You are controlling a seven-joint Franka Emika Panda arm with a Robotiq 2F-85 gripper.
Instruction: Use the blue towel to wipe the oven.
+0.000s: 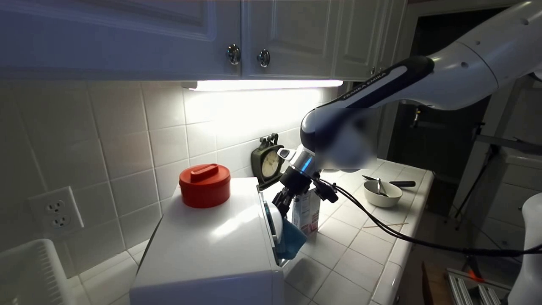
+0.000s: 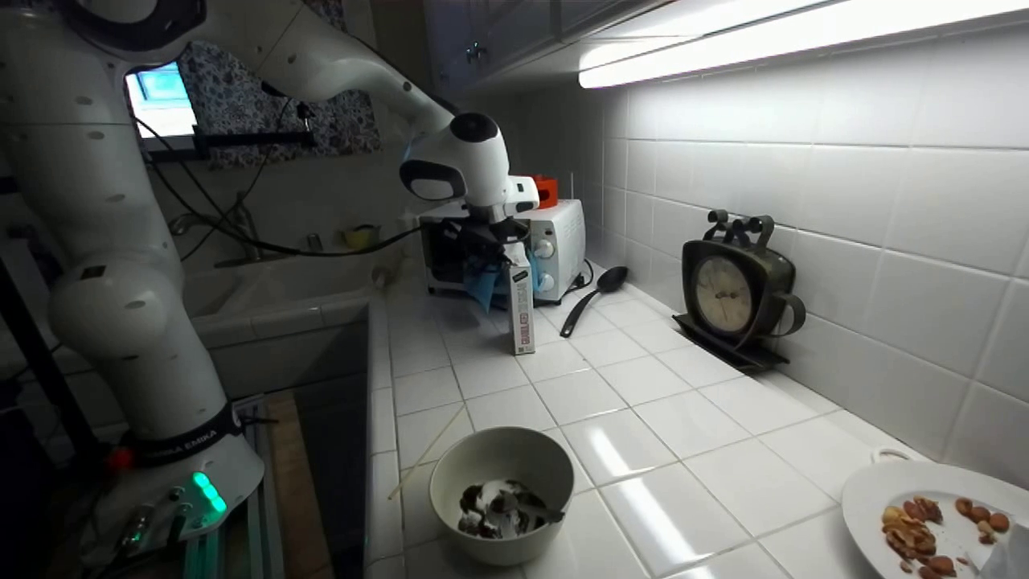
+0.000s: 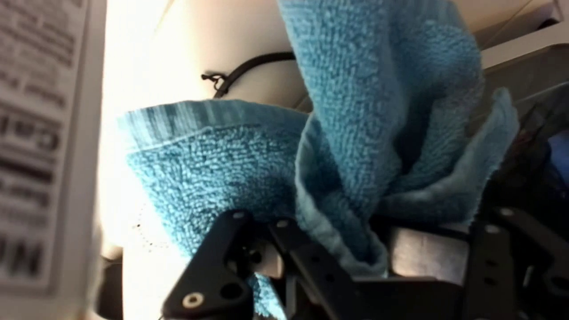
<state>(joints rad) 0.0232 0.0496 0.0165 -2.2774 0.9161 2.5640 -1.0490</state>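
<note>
Pincer clamped on bunched blue towel at front of oven; contact we can see. Risk, we judge: loose folds snag knob, towel slips out; sideways swipe topples box, upright on counter just beside pincer, blocking that side. Red tub atop oven; black spoon lies nearby.

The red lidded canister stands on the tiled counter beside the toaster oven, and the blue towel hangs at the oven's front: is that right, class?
Not quite: the red lidded canister stands on top of the toaster oven, as an exterior view shows; the blue towel does hang at the oven's front.
</note>
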